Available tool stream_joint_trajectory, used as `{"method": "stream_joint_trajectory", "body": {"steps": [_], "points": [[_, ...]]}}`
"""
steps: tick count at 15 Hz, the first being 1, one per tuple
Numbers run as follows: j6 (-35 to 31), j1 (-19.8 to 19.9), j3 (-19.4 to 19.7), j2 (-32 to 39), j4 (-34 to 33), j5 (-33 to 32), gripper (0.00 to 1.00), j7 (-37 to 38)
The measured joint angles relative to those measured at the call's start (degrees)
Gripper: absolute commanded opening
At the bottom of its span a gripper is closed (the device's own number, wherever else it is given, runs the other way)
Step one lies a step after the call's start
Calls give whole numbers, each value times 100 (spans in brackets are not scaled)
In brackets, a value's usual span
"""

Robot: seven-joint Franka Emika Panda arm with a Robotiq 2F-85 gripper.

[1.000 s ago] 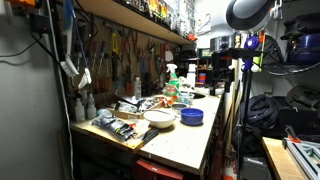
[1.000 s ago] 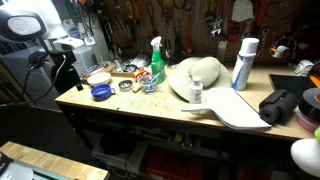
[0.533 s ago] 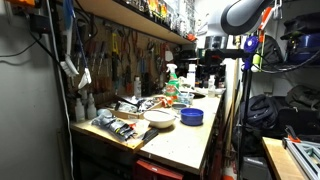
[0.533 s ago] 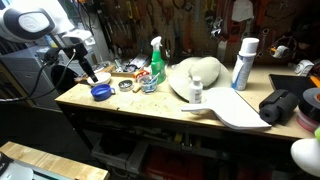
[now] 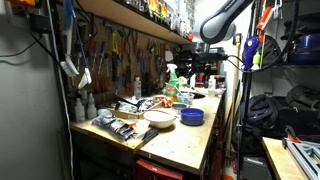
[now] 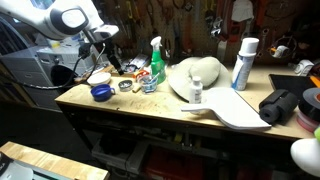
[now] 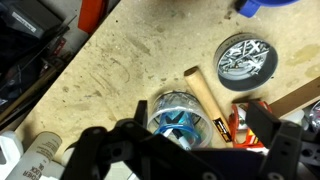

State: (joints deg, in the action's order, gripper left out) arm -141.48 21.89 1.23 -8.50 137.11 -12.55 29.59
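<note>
Since the earlier frames the arm has swung in from the worktop (image 6: 135, 105) edge to a position beyond the blue bowl (image 6: 100, 92). The gripper (image 7: 197, 125) is spread and empty, directly above a clear round container (image 7: 178, 115). That container stands farther from the blue bowl than the round tin (image 7: 245, 58) and just beside a wooden handle (image 7: 205, 92).

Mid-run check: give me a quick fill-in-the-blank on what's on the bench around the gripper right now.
In the wrist view the gripper hangs over a clear round jar with its jaws ____. The bowl near the front edge of the bench is ____ in colour. The spray bottle beside the round tin has a ____ body.
Missing words: open; blue; green.
</note>
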Motion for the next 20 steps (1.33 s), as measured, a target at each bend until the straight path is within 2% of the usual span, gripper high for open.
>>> {"method": "stream_joint_trajectory", "body": {"steps": [3,5,10,12,15,20], "points": [[0,-55,36,60,-52,-7,100,35],[37,-228,83,68,-95,26,100,208],[889,-1058,-264,398,-882,142,100,2143],[1045,-1279,-298,723,-1250,-142,100,2712],[1196,-1421,-186,1361,-1628,-586,100,2623],[1215,-1448,241,2241,-2048,-659,100,2053]]}}
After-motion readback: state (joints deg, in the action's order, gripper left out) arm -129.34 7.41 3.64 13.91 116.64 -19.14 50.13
